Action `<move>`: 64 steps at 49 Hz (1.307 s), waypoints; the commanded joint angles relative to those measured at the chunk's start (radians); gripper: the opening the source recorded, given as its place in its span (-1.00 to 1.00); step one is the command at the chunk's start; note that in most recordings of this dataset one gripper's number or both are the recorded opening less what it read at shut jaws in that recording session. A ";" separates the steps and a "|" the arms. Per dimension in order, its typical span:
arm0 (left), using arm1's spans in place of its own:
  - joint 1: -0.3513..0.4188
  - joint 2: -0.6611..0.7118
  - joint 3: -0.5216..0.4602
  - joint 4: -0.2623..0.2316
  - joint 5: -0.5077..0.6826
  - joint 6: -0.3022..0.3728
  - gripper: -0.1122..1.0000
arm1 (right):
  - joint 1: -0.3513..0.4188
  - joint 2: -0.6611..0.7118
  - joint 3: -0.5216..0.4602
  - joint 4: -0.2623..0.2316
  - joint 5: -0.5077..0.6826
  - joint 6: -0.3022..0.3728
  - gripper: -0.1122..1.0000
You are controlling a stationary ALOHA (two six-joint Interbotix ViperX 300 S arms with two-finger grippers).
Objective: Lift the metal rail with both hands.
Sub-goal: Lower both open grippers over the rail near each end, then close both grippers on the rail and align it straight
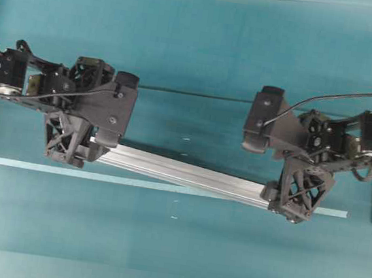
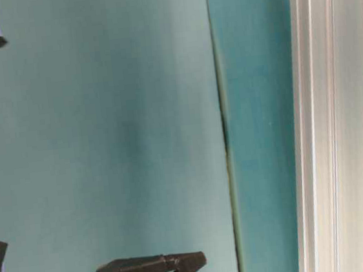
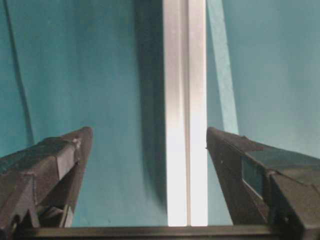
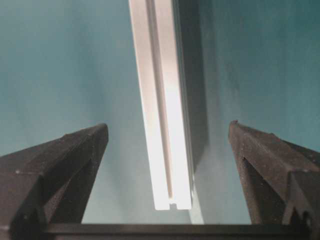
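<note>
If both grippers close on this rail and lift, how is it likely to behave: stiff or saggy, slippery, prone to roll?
The rail looks like a straight grooved metal bar, so probably stiff, with no sag. Its flat faces make rolling unlikely. The shiny surface may slip in the fingers, and an uneven lift could tilt it.

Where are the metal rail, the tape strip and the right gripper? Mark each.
metal rail [image 1: 182,171]: overhead view, middle of the bar.
tape strip [image 1: 45,168]: overhead view, left stretch.
right gripper [image 4: 167,145]: right wrist view, gap between its open fingertips.
</note>
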 commanded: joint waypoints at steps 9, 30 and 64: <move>0.005 0.054 0.020 0.002 -0.021 -0.002 0.92 | 0.032 0.072 -0.002 0.000 0.012 -0.005 0.98; -0.020 0.097 0.054 0.000 -0.078 -0.020 0.92 | 0.048 0.117 0.046 -0.002 -0.075 0.005 0.98; -0.017 0.118 0.075 0.000 -0.083 -0.048 0.92 | 0.048 0.144 0.097 -0.002 -0.143 -0.005 0.98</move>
